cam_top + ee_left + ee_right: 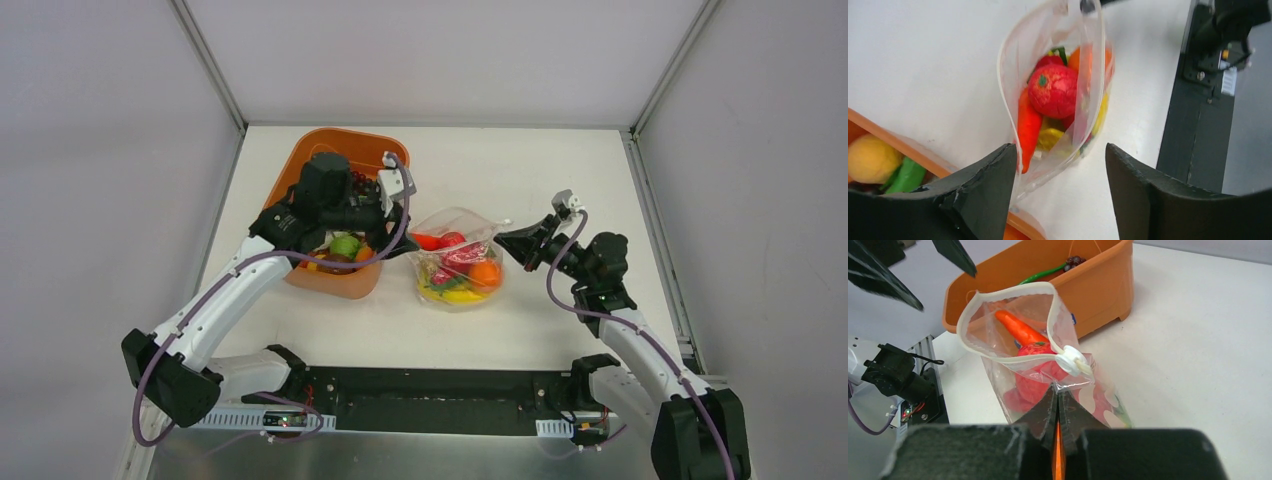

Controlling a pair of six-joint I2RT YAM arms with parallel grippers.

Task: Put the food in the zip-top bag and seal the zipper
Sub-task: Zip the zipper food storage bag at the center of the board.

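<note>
The zip-top bag [458,262] sits on the counter [560,170] beside the orange tub [330,160], mouth gaping over a carrot [1029,125] and red fruit [1053,90]. The right hand [1058,395] is clamped on its corner by the zipper [1013,288], the left hand [1060,165] spread and empty above. With food [870,159] left in the tub, I would drop each piece mid-mouth, clear of the zipper, the pinch firm.

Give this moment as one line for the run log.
left gripper: open, empty | right gripper: shut on zip-top bag edge | zip-top bag: mouth open, food inside | zipper: unsealed
</note>
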